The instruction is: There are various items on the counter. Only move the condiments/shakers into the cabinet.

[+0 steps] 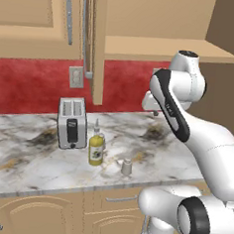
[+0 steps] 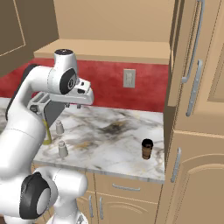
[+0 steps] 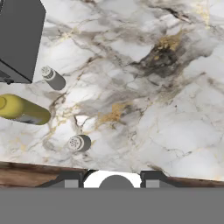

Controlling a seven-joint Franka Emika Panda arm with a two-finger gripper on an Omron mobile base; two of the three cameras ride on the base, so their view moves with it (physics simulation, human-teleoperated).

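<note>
On the marble counter (image 1: 31, 159) stand the silver toaster (image 1: 71, 123), the yellow-green bottle (image 1: 96, 147) and one grey shaker (image 1: 127, 167) near the front edge. From the right, both shakers (image 2: 59, 127) (image 2: 63, 148) appear beside the arm. Looking down, the hand view has the toaster (image 3: 19, 39), one shaker (image 3: 53, 78), the bottle (image 3: 24, 109) and the nearer shaker (image 3: 79, 142). My gripper (image 3: 112, 178) hangs open and empty high above the counter, right of these items. The wall cabinet's shelf (image 1: 164, 48) is exposed beside its open door (image 1: 98, 48).
A dark brown cup (image 2: 147, 148) stands on the counter at the right, close to a tall wooden cupboard (image 2: 192, 131). A wall outlet (image 2: 128, 78) sits on the red backsplash. Base cupboards (image 1: 81, 215) run below the counter.
</note>
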